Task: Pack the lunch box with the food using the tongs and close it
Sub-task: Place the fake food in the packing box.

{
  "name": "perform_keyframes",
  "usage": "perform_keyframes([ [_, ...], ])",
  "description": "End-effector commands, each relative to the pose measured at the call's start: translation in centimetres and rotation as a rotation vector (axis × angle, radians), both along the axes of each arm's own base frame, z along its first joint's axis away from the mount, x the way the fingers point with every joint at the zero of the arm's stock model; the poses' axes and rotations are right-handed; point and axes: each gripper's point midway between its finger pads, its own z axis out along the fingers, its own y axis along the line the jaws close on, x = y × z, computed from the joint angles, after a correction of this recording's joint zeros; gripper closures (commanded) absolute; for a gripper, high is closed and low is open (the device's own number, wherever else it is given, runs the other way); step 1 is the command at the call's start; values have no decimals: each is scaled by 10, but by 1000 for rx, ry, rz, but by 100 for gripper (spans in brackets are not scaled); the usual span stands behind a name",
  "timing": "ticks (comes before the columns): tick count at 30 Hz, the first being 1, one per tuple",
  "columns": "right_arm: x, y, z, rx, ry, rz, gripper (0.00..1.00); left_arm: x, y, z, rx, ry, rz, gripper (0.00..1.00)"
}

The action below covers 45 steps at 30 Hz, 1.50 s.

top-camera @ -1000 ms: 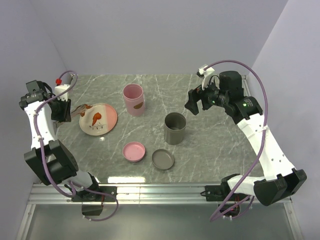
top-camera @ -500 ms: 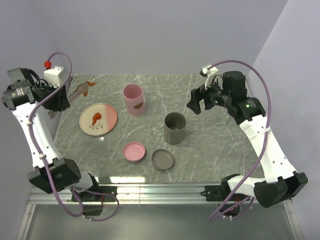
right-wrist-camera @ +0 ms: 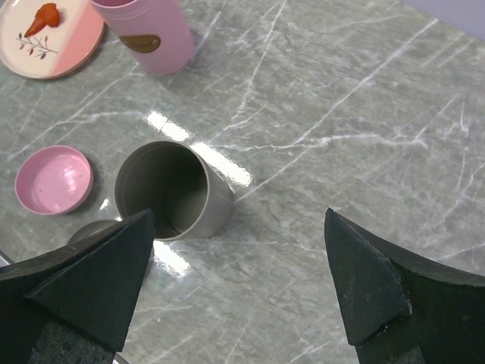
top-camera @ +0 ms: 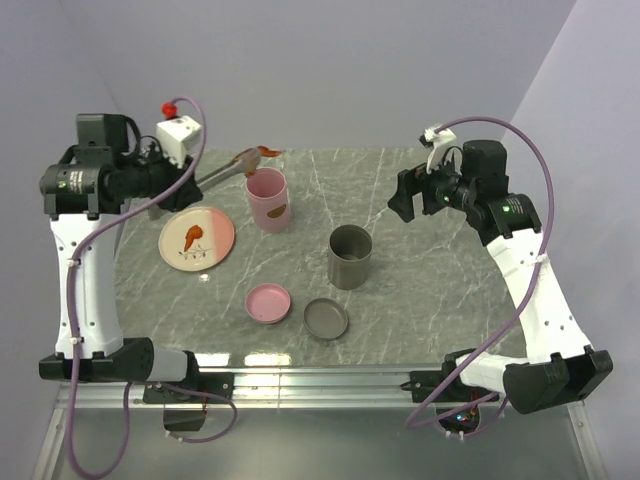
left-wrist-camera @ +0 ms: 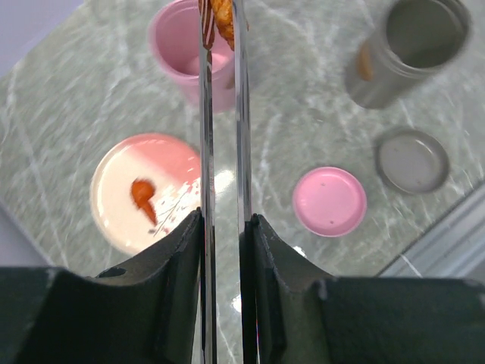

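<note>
My left gripper (top-camera: 178, 186) (left-wrist-camera: 223, 221) is shut on the silver tongs (top-camera: 228, 167) (left-wrist-camera: 204, 144), squeezing their two arms close together. The tong tips pinch an orange-red piece of food (top-camera: 267, 152) (left-wrist-camera: 222, 15) just above the open mouth of the lunch box's pink tub (top-camera: 268, 198) (left-wrist-camera: 186, 57). One more orange piece (top-camera: 193, 237) (left-wrist-camera: 142, 194) lies on the pink-and-cream plate (top-camera: 215, 222) (left-wrist-camera: 170, 155). My right gripper (top-camera: 405, 203) (right-wrist-camera: 239, 221) hangs open and empty to the right of the grey tub (top-camera: 351, 257) (right-wrist-camera: 173, 189).
A pink lid (top-camera: 269, 303) (left-wrist-camera: 330, 201) and a grey lid (top-camera: 326, 319) (left-wrist-camera: 412, 160) lie flat near the front edge. The pink tub (right-wrist-camera: 148, 30) and the plate (right-wrist-camera: 72, 45) also show in the right wrist view. Walls close in on three sides.
My left arm has lifted the tongs with the orange piece off the plate and swung them right, to above the pink tub. My right gripper drifted slightly right and stayed open.
</note>
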Motion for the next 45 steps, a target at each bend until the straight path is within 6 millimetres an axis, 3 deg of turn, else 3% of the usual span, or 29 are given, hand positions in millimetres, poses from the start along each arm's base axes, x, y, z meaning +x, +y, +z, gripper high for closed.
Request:
perform_keyframes([
  [1, -3, -7, 29, 37, -68, -23, 1, -8, -36, 7, 21, -26, -112, 100],
  [7, -2, -14, 25, 41, -50, -47, 1, -24, -83, -17, 114, 14, -277, 100],
  [13, 1, -22, 27, 47, -51, -75, 1, -36, -113, -34, 219, 40, -371, 100],
  [19, 1, -27, 28, 44, -52, -91, 1, -37, -126, -57, 340, 65, -401, 100],
  [24, 0, -28, 27, 42, -50, -93, 1, -35, -134, -64, 379, 73, -399, 100],
  [45, -1, -33, 26, 32, -54, -98, 1, -36, -184, -65, 415, 47, -487, 100],
])
